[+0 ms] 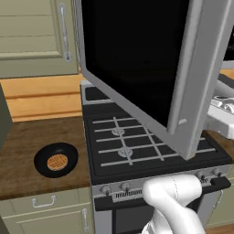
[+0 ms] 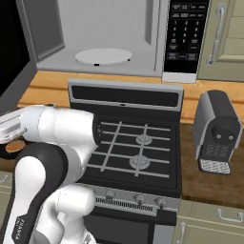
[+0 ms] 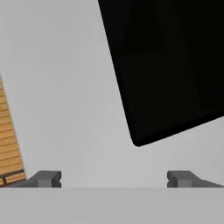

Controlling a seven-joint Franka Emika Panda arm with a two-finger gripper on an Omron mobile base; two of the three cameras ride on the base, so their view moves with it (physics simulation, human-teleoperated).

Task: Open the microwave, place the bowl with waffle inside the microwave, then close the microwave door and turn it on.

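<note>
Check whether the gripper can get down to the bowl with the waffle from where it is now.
Probably yes: the bowl sits uncovered on the counter left of the stove, and the gripper is open, though the open microwave door hangs nearby.

**Little legible text in the scene**

Small pale markings are seen on the dark button panel of the microwave, arranged in rows, but they are too small to be read. A faint line of lettering is printed on the robot arm's dark lower segment; it is too blurred to be made out with certainty.
</note>
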